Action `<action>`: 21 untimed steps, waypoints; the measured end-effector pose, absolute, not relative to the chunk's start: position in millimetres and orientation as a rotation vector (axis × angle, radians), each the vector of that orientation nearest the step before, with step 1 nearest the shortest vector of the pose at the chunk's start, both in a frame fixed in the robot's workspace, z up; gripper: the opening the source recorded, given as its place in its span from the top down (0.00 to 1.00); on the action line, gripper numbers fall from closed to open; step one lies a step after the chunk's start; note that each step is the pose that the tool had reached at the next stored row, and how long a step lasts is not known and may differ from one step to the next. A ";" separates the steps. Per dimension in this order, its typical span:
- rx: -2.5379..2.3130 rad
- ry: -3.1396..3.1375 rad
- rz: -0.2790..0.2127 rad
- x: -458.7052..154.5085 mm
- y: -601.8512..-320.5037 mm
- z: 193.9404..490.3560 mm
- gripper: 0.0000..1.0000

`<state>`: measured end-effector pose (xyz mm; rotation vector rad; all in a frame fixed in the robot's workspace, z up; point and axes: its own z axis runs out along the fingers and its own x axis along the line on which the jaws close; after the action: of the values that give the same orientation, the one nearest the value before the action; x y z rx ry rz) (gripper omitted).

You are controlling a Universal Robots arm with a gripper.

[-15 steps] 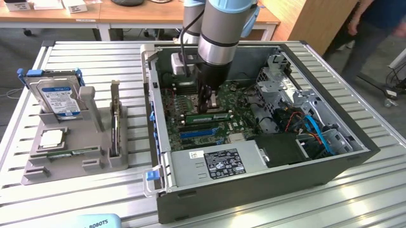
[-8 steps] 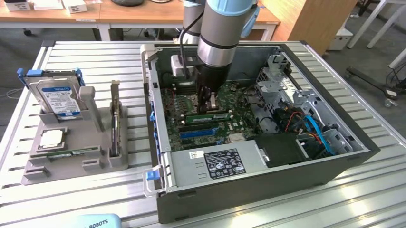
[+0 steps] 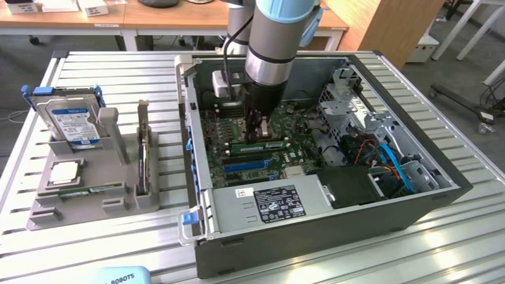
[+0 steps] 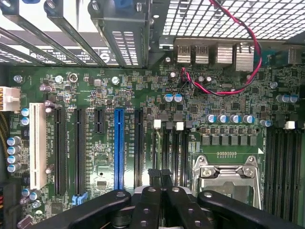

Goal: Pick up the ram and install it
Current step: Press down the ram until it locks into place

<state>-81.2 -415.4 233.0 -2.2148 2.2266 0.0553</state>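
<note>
The pincer (image 3: 257,133), pressed together, touches the ram (image 3: 259,145) lying lengthwise across the motherboard (image 4: 143,124).

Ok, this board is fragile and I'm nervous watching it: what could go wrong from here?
The end effector sits low over the motherboard, right at the ram; pressing off-line could jam the stick against the narrow memory slots. The processor socket lies just beside them, so a sideways slip might strike it.

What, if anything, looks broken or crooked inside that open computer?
Nothing looks broken or spilled. A red and black wire loops loosely over the motherboard, apparently just slack cabling. The pincer hangs low over the board's slots.
</note>
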 end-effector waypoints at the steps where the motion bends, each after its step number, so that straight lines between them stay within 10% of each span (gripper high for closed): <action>1: -2.215 2.226 0.055 -81.2 -415.4 232.6 0.90; 21: -2.215 2.227 0.055 -81.3 -415.4 228.2 0.90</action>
<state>-81.3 -415.4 228.2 -2.2147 2.2265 0.0553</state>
